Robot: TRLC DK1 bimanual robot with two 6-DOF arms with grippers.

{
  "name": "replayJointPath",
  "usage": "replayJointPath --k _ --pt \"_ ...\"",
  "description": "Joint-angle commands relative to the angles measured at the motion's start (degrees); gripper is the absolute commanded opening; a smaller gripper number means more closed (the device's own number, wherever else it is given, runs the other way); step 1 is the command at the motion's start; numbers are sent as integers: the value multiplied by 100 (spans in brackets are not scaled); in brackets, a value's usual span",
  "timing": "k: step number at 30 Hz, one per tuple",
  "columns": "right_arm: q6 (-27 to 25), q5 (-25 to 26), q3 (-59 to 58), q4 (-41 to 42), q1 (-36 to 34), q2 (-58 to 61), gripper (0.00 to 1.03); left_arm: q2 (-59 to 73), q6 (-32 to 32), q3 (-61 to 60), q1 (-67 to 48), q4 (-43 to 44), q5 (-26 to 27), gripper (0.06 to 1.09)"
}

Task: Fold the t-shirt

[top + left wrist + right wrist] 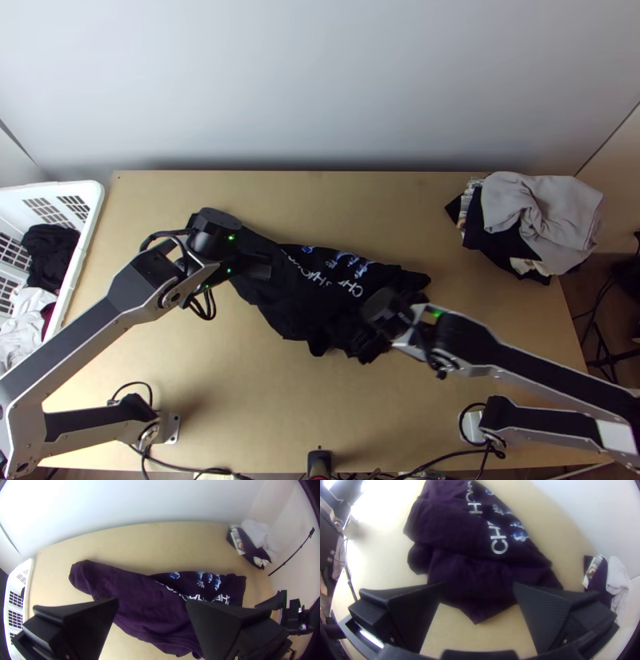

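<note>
Left pincer (pixel 258 268): fingers spread wide apart, over the left part of the shirt; contact with the cloth, cannot tell.
Right pincer (pixel 388 310): fingers spread wide apart too, over the right, near part of the shirt; contact, cannot tell.
T-shirt (pixel 292 300): dark, mid-table, under both pincers. Rumpled, partly doubled over itself, not flat. One narrow end runs out to the far left. White lettering and blue-white print face up on the far right part. Near edge uneven, wrinkled.
Table (pixel 240 384): light wood, carries the shirt and, at the far right corner, a clothes pile.
Pile: grey cloth (pixel 552 216) lying loosely over dark cloth (pixel 486 240), well apart from the shirt.
Basket (pixel 90 232): white plastic, at the left edge of the table. Black cloth (pixel 48 248) inside, white cloth (pixel 24 328) nearer the arm bases.
Wall (pixel 320 96): pale, behind the table's far edge.
</note>
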Motion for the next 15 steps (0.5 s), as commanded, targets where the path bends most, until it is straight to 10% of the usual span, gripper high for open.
replayJointPath --k 1,15 --pt "23 -48 -334 547 405 635 96 26 -28 -87 25 -71 3 104" --pt "217 -39 -44 1075 712 1813 96 175 33 -113 87 -168 -40 104"
